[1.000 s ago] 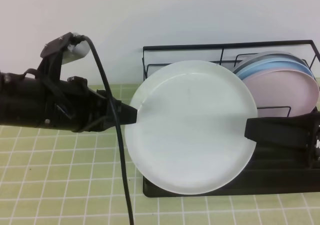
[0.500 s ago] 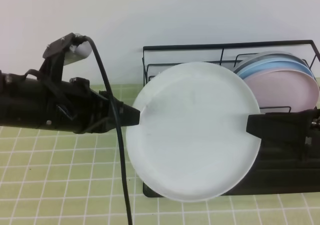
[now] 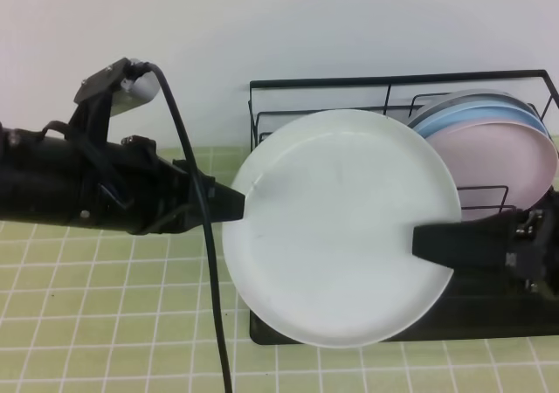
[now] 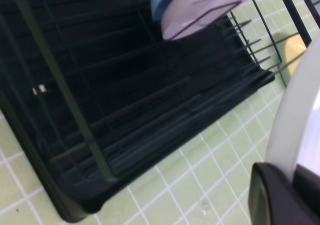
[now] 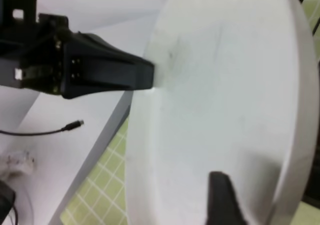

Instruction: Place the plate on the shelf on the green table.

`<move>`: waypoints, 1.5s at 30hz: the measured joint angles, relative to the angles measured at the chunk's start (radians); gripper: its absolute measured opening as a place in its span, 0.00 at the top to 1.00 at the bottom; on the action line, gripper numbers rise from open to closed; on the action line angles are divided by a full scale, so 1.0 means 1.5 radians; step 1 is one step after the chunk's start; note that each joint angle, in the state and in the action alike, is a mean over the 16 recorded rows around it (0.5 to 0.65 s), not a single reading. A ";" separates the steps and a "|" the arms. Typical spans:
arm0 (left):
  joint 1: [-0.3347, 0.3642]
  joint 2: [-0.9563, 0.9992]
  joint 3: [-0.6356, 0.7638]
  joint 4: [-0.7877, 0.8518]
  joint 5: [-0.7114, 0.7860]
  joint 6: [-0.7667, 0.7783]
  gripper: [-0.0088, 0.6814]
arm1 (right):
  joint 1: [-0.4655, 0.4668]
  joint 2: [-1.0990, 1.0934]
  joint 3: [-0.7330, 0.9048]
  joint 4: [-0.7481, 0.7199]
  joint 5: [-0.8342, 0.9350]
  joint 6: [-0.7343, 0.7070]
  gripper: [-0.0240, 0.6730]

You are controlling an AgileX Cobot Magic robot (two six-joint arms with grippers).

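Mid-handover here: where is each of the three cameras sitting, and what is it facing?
Exterior high: above and in front, looking down at white plate, dish rack; left gripper and right gripper at opposite rims.
Left wrist: on the left arm, facing rack; own finger low right.
Right wrist: on the right arm, facing plate, left gripper.
All share the plate.

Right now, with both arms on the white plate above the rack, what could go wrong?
1. The left gripper pinches only the plate's thin rim; a tug from the right gripper might twist it loose.
2. The pink plate stands close behind in the shelf; swinging toward it could knock them together.
3. The plate overhangs the shelf's front edge, so a slip may land it on the green table.
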 joint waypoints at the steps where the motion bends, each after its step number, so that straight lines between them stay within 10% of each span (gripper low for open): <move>1: 0.000 0.000 0.000 0.000 0.003 0.000 0.98 | 0.000 0.006 0.000 0.001 0.004 -0.007 0.49; 11: 0.001 0.000 0.000 -0.008 0.041 -0.013 0.80 | 0.000 0.043 -0.035 -0.015 0.014 -0.122 0.81; 25: 0.001 -0.001 0.000 -0.106 0.092 -0.016 0.34 | 0.001 0.047 -0.185 -0.369 -0.106 -0.184 0.85; 45: 0.001 -0.001 0.000 -0.056 0.125 0.013 0.95 | 0.001 0.061 -0.218 -0.797 -0.226 -0.209 0.85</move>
